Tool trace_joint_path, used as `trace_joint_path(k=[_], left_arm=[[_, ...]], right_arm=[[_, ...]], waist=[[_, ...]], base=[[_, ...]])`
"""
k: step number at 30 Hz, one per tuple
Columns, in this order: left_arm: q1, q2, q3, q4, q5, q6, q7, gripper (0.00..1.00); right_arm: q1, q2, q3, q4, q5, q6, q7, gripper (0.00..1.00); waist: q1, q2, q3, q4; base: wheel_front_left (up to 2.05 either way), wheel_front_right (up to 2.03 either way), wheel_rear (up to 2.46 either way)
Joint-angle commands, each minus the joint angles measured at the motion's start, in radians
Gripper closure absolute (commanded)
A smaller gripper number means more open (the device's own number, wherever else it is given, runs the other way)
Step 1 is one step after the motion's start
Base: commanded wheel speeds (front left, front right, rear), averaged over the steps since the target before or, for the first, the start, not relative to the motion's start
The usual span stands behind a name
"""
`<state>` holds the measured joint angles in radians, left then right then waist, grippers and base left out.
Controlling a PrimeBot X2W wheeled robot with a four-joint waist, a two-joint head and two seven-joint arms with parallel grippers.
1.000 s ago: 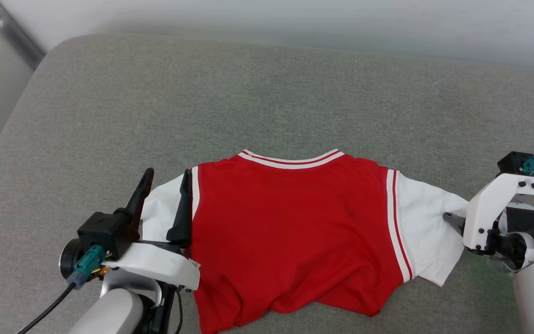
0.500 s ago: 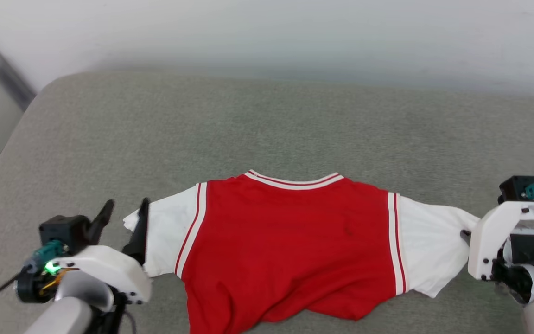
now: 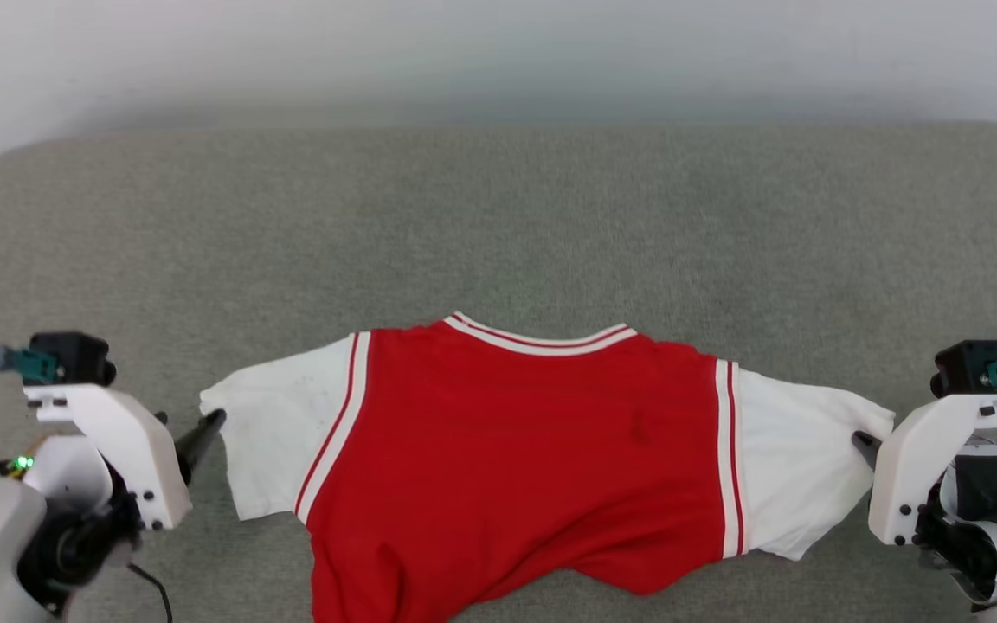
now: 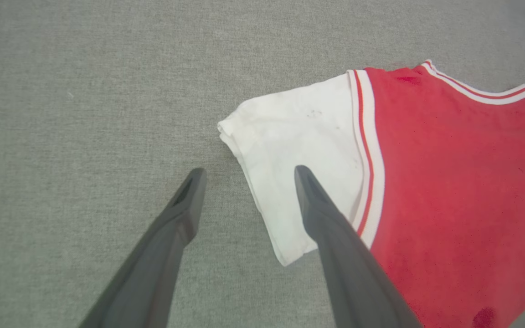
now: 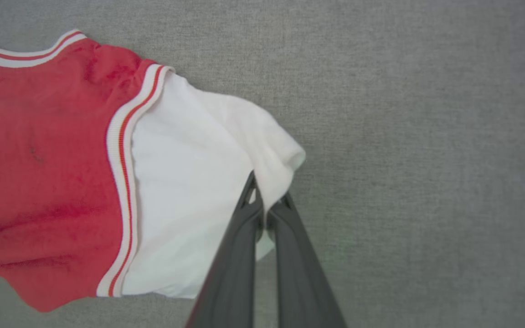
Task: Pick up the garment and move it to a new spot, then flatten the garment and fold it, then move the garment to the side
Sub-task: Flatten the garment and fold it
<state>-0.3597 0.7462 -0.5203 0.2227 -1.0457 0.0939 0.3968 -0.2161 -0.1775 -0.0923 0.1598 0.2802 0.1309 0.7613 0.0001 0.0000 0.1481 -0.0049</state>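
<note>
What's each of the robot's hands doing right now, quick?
Left gripper: jaws open, holding nothing, at the shirt sleeve's edge.
Right gripper: jaws closed on the shirt's other sleeve.

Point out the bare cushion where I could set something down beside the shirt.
Free: the wide grey cushion band between the garment and the wall. Crowded: the near strip, where the left gripper, jaws open, sits at the left sleeve and the right gripper is shut on the right sleeve.

Grey fabric cushion (image 3: 498, 216) (woven); pale wall (image 3: 498, 52) behind.
</note>
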Motion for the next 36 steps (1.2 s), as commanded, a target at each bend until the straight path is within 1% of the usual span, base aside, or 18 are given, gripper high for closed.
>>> trace_joint_path(k=[1, 5, 8, 12, 13, 14, 15, 16, 18, 22, 25, 28, 31, 36], left_arm=[[-0.037, 0.004, 0.0, 0.016, -0.005, -0.014, 0.018, 0.0], [-0.11, -0.012, -0.007, 0.077, -0.031, -0.057, 0.08, 0.0], [-0.157, -0.022, -0.019, 0.129, -0.043, -0.079, 0.129, 0.0], [-0.194, -0.031, -0.057, 0.204, -0.059, -0.096, 0.238, 0.0], [-0.201, -0.035, -0.065, 0.22, -0.059, -0.096, 0.256, 0.02], [-0.204, -0.043, -0.073, 0.234, -0.065, -0.099, 0.275, 0.41], [-0.207, -0.052, -0.08, 0.243, -0.071, -0.102, 0.292, 0.69], [-0.211, -0.059, -0.084, 0.252, -0.071, -0.105, 0.297, 1.0], [-0.219, -0.07, -0.095, 0.268, -0.068, -0.108, 0.313, 1.0], [-0.23, -0.084, -0.1, 0.293, -0.06, -0.11, 0.302, 1.0], [-0.244, -0.1, -0.095, 0.311, -0.045, -0.114, 0.256, 1.0], [-0.266, -0.097, -0.087, 0.32, -0.017, -0.117, 0.196, 1.0], [-0.292, -0.097, -0.08, 0.315, 0.017, -0.107, 0.133, 1.0], [-0.348, -0.106, -0.088, 0.277, 0.082, -0.085, 0.064, 1.0]], right_arm=[[-0.011, 0.009, 0.0, -0.011, -0.001, 0.0, -0.002, 1.0], [-0.037, 0.029, 0.006, -0.027, 0.003, 0.0, -0.008, 1.0], [-0.051, 0.035, 0.013, -0.021, 0.002, 0.0, -0.017, 1.0], [-0.068, 0.039, 0.019, -0.007, 0.011, 0.0, -0.033, 1.0], [-0.07, 0.038, 0.02, -0.005, 0.009, 0.0, -0.037, 1.0], [-0.072, 0.037, 0.02, -0.002, 0.009, 0.0, -0.043, 1.0], [-0.072, 0.038, 0.02, 0.0, 0.012, 0.0, -0.046, 1.0], [-0.074, 0.036, 0.021, 0.002, 0.01, 0.0, -0.051, 1.0], [-0.076, 0.033, 0.021, 0.007, 0.014, 0.0, -0.059, 1.0], [-0.078, 0.03, 0.025, 0.013, 0.016, 0.0, -0.068, 1.0], [-0.082, 0.025, 0.029, 0.014, 0.015, 0.0, -0.088, 1.0], [-0.087, 0.016, 0.029, 0.012, 0.005, 0.0, -0.116, 1.0], [-0.099, 0.005, 0.028, 0.013, -0.008, 0.0, -0.16, 1.0], [-0.14, -0.017, 0.039, 0.032, -0.033, 0.0, -0.23, 1.0]], waist=[[-0.0001, 0.0, 0.046, -0.02], [-0.0001, 0.0, 0.099, -0.037], [-0.0001, 0.0, 0.125, -0.049], [-0.0001, 0.0, 0.139, -0.06], [-0.0001, 0.0, 0.139, -0.062], [-0.0001, 0.0, 0.139, -0.063], [-0.0001, 0.0, 0.139, -0.064], [-0.0001, 0.0, 0.138, -0.065], [-0.0001, 0.0, 0.134, -0.065], [-0.0001, 0.0, 0.124, -0.065], [-0.0001, 0.0, 0.106, -0.063], [-0.0001, 0.0, 0.079, -0.059], [-0.0001, 0.0, 0.042, -0.052], [-0.0001, 0.0, -0.026, -0.039]], base=[[0.0, 0.0, 0.0], [0.0, 0.0, 0.0], [0.0, 0.0, 0.0], [0.0, 0.0, 0.0], [0.0, 0.0, 0.0], [0.0, 0.0, 0.0], [0.0, 0.0, 0.0], [0.0, 0.0, 0.0], [0.0, 0.0, 0.0], [0.0, 0.0, 0.0], [0.0, 0.0, 0.0], [0.0, 0.0, 0.0], [0.0, 0.0, 0.0], [0.0, 0.0, 0.0]])
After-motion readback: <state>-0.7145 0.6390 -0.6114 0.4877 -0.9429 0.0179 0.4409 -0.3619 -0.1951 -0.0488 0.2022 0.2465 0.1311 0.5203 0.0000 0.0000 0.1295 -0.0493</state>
